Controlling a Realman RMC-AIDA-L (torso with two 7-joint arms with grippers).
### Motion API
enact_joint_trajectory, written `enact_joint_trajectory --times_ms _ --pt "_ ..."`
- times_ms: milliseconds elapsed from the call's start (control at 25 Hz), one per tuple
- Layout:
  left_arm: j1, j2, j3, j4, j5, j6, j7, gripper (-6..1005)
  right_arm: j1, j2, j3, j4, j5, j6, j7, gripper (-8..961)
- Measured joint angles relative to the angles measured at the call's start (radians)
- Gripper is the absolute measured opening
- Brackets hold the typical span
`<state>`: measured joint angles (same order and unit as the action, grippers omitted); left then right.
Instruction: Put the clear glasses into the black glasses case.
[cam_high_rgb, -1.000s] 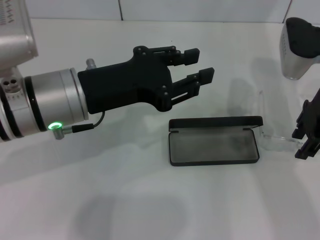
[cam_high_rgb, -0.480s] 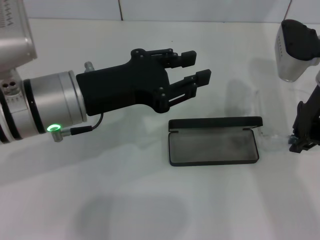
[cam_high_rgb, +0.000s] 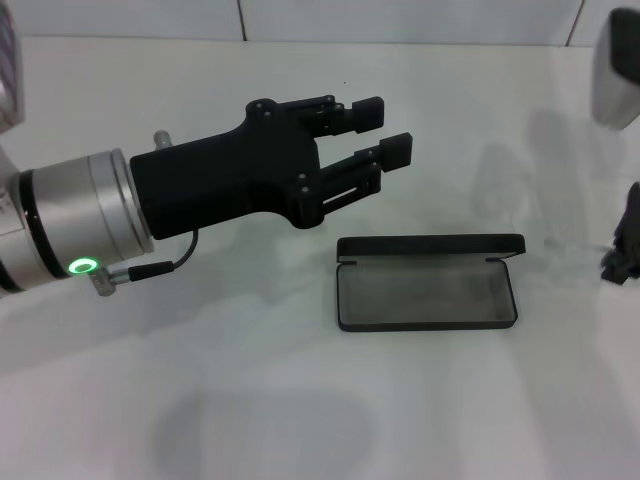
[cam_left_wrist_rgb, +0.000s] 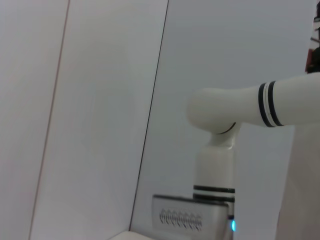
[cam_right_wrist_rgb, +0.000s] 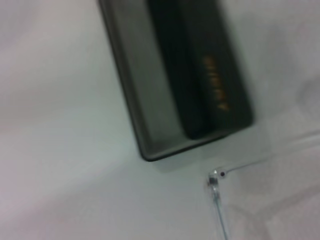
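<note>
The black glasses case (cam_high_rgb: 428, 283) lies open on the white table (cam_high_rgb: 300, 400). Beyond it hovers the left gripper (cam_high_rgb: 388, 125), jaws released. At the right edge, the right gripper (cam_high_rgb: 622, 245); the clear glasses (cam_right_wrist_rgb: 218, 186) show beside the case, held by that gripper.

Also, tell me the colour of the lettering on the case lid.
Orange, on the black glasses case lid; right wrist view shows it best.

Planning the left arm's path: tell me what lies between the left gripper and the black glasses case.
Nothing: the head view shows only bare white table between the open left gripper and the open black glasses case.
</note>
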<state>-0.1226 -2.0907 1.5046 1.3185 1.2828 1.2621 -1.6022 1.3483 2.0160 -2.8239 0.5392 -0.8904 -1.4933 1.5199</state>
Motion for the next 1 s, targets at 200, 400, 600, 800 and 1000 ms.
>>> enact_joint_trajectory --times_ms 200,400,600,800,1000 --pt "-0.012 0.0 -0.004 -0.011 -0.008 0.012 0.014 431 -0.011 -0.002 -0.001 0.221 0.158 -0.107 -0.081 127" --pt "-0.049 -0.001 -0.004 -0.018 -0.013 0.013 0.034 431 -0.05 -0.02 -0.002 0.461 0.473 -0.316 -0.141 121" --pt "-0.088 0.0 -0.003 -0.028 -0.016 0.014 0.059 428 -0.206 -0.042 -0.002 0.6 1.043 -0.622 -0.153 120" --pt "-0.126 0.0 -0.01 -0.032 -0.1 0.031 0.168 367 -0.39 -0.011 -0.004 0.485 1.442 -0.664 -0.176 120" --pt "-0.189 0.003 -0.029 -0.049 -0.154 0.042 0.218 239 -0.497 -0.026 -0.004 0.171 1.49 -0.665 -0.31 119"
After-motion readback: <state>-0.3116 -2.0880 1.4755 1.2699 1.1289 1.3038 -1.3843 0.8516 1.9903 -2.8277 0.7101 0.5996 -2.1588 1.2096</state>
